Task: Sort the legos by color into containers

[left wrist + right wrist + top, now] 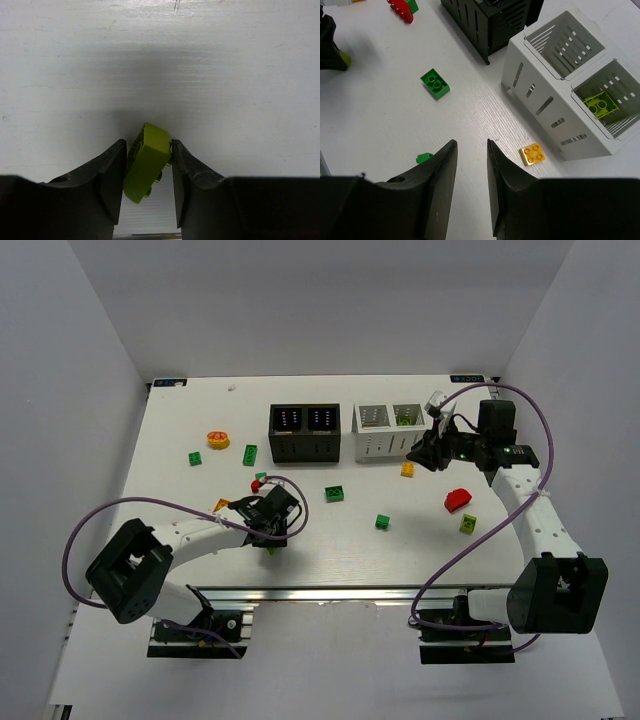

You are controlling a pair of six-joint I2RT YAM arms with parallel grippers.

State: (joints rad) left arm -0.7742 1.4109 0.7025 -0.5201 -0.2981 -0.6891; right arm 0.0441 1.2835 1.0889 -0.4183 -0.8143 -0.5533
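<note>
Clearly, only the left wrist view shows left jaws pinching a tilted lime brick (147,162); right jaws stand parted, orange brick (533,153) just right of them.

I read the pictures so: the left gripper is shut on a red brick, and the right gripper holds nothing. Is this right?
Not fully. The left gripper is shut on a lime brick, not a red one; the left wrist view shows it between the two fingers. The rest stands: the right gripper holds nothing.
</note>
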